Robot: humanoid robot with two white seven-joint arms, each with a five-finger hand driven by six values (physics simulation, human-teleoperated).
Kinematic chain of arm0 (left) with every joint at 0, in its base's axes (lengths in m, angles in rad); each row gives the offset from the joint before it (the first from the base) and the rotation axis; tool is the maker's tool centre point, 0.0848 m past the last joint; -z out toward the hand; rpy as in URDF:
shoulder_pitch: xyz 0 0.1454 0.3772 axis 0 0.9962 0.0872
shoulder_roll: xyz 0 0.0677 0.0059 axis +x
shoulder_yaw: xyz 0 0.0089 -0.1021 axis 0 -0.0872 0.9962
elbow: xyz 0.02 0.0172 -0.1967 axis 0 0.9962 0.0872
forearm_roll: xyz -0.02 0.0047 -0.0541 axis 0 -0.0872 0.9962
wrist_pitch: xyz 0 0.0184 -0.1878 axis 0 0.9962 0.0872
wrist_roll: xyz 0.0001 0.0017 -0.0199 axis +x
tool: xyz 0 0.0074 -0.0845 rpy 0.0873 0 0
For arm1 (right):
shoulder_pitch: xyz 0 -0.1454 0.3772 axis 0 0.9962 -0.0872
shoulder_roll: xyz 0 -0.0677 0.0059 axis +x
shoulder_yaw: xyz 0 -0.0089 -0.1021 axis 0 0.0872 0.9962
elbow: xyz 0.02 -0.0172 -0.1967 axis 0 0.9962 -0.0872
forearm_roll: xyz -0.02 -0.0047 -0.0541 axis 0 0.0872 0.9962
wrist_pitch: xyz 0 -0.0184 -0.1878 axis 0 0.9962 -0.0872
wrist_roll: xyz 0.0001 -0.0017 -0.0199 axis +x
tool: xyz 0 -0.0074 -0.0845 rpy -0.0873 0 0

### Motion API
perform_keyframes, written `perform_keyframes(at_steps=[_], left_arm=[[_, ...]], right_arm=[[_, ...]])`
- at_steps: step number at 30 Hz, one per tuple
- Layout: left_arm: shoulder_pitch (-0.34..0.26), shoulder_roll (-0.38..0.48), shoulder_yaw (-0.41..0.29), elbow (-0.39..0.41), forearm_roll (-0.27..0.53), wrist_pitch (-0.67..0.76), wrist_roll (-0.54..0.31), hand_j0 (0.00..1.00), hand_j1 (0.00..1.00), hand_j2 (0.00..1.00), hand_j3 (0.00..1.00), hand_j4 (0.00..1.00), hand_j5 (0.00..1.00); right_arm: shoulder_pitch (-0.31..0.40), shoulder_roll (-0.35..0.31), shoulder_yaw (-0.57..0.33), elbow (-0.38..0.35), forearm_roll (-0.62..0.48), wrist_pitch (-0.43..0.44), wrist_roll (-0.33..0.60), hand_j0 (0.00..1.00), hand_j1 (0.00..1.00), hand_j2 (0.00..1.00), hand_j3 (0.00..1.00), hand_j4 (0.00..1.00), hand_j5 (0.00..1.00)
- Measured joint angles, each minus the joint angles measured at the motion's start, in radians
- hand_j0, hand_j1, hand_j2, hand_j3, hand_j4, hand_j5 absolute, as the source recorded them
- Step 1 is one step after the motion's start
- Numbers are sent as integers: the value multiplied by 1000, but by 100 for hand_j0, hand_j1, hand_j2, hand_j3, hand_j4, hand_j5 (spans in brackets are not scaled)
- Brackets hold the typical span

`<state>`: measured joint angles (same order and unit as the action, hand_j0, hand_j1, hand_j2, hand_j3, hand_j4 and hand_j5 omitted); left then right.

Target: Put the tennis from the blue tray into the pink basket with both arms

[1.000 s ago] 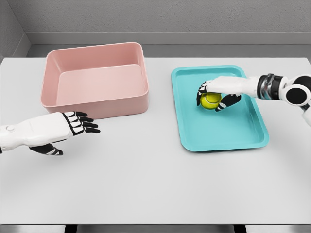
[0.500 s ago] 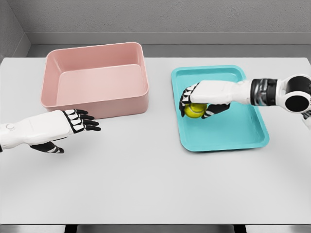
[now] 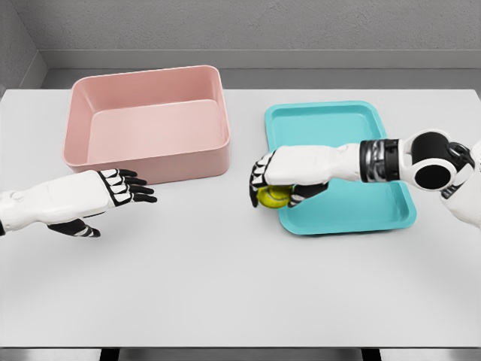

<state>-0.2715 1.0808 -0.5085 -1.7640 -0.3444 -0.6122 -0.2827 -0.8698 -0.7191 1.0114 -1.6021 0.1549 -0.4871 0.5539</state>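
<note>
The yellow-green tennis ball (image 3: 272, 197) sits in my right hand (image 3: 275, 183), whose fingers are curled over it from above. Hand and ball hover at the left rim of the blue tray (image 3: 361, 204), over the white table between tray and basket. The pink basket (image 3: 147, 124) stands at the back left, holding nothing that I can see. My left hand (image 3: 120, 191) hangs in front of the basket's near wall, fingers spread and pointing right, holding nothing. A wide gap of table separates the two hands.
The white table (image 3: 225, 286) carries only the basket and the tray. A grey wall runs behind the table's far edge.
My right hand has carried the ball leftward and toward me, from the tray's middle to past its left rim. The left hand has barely shifted.
</note>
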Motion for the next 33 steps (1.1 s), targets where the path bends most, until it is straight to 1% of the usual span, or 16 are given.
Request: perform_keyframes(at_steps=[6,12,18,24,31,32,33], left_arm=[[0,0,-1,1,0,0,0,100,100,100,100,100,100],[0,1,-1,2,0,0,-1,100,100,100,100,100,100],[0,1,-1,3,0,0,-1,100,100,100,100,100,100],[0,1,2,3,-1,0,-2,100,100,100,100,100,100],[0,1,6,3,2,0,-1,100,100,100,100,100,100],[0,2,7,3,2,0,0,100,100,100,100,100,100],[0,2,8,3,3,0,0,100,100,100,100,100,100]], right_arm=[[-2,69,8,15,0,11,15,52,52,52,52,52,52],[0,156,50,64,3,17,22,52,52,52,52,52,52],[-3,206,78,113,3,24,21,52,52,52,52,52,52],[-2,238,103,163,4,23,19,52,52,52,52,52,52],[-2,249,128,179,5,21,16,52,52,52,52,52,52],[0,249,129,179,5,21,16,54,54,54,54,54,54],[0,249,130,180,5,21,16,61,61,61,61,61,61]])
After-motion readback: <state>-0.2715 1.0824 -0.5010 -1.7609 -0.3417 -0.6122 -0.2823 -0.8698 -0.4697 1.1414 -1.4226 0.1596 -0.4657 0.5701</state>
